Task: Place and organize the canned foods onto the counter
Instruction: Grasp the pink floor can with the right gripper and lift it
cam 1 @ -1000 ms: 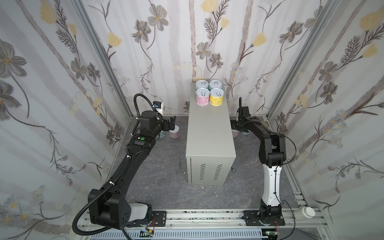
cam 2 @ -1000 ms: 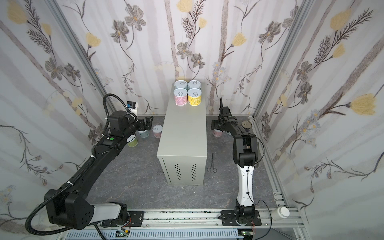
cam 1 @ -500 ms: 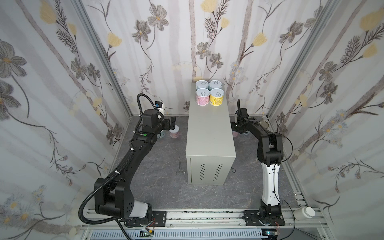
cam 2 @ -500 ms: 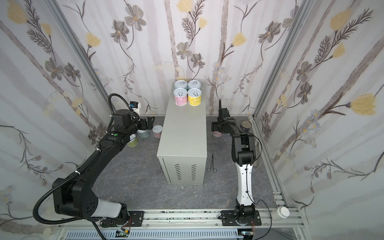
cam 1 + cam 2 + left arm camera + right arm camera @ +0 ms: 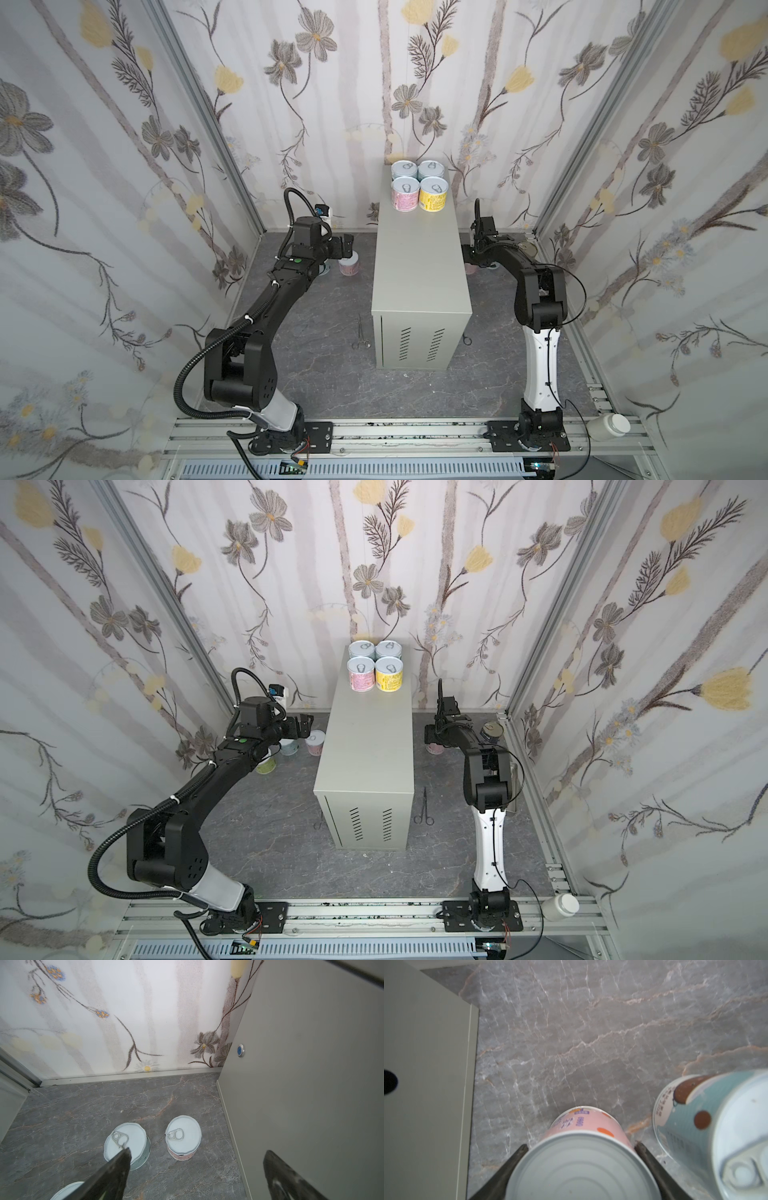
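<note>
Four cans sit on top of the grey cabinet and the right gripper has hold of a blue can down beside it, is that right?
No. The right gripper grips a pink can, not a blue one; the right wrist view shows it, with the blue can standing free alongside. Four cans do sit on top of the grey cabinet.

From my remote console, in a top view: a pink can (image 5: 405,196) and a yellow can (image 5: 433,195) stand touching, two pale-lidded cans (image 5: 404,169) behind them, in a square at the far end of the counter (image 5: 419,270). My left gripper (image 5: 347,246) hangs near a floor can (image 5: 349,267) left of the counter. My right gripper (image 5: 469,261) sits low at its right side by a half-hidden can (image 5: 471,270), with a dark can (image 5: 528,249) far right and a white bottle (image 5: 609,426) on the near rail (image 5: 415,434).
</note>
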`<move>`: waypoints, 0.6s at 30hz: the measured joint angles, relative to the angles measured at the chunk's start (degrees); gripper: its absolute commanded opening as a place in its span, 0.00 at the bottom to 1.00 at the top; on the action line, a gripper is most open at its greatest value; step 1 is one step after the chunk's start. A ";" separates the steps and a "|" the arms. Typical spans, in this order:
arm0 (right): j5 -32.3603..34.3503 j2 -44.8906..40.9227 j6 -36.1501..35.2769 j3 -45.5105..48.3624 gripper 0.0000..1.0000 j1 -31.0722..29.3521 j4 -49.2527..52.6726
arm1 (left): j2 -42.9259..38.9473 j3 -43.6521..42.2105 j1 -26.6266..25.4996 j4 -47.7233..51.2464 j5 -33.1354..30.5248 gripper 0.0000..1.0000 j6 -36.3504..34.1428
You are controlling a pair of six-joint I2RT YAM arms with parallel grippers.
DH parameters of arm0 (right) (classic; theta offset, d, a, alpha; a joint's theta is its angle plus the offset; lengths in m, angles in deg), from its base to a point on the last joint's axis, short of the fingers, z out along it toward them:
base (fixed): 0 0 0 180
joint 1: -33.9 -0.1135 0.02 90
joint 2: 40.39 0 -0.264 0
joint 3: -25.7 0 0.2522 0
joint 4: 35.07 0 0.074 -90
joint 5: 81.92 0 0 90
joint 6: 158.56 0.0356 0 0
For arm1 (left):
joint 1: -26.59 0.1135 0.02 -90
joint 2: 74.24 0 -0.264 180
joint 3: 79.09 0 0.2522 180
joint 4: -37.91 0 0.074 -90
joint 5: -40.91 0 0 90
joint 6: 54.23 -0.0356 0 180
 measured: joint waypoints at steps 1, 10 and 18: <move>0.00 -0.79 -0.07 0.55 0.49 0.00 0.44 | 0.92 0.85 0.15 0.28 0.20 1.00 0.02; -1.29 -12.55 -1.88 3.93 0.46 -0.02 2.58 | 8.37 6.75 0.63 0.81 0.74 1.00 0.20; -2.19 -19.96 -2.84 0.70 0.46 -0.11 8.61 | 14.23 12.22 0.74 2.89 0.55 1.00 0.17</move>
